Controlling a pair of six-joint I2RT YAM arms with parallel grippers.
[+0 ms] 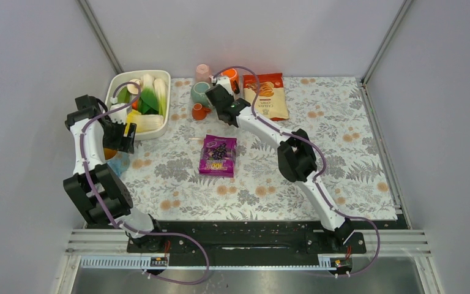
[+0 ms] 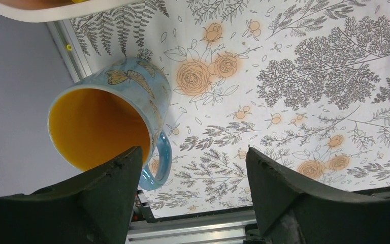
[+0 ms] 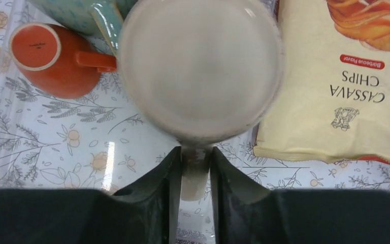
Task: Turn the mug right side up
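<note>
White mug seen just beside chips bag, handle clamped between right fingers. Left fingers held apart. Mug judged rigid, glazed, slippery, breakable; handle judged surest hold.

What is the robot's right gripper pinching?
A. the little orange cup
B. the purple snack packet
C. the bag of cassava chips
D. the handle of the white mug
D. In the right wrist view, the right gripper has both fingers closed on the handle of the white mug. The cassava chips bag and the orange cup lie off to the sides.
</note>
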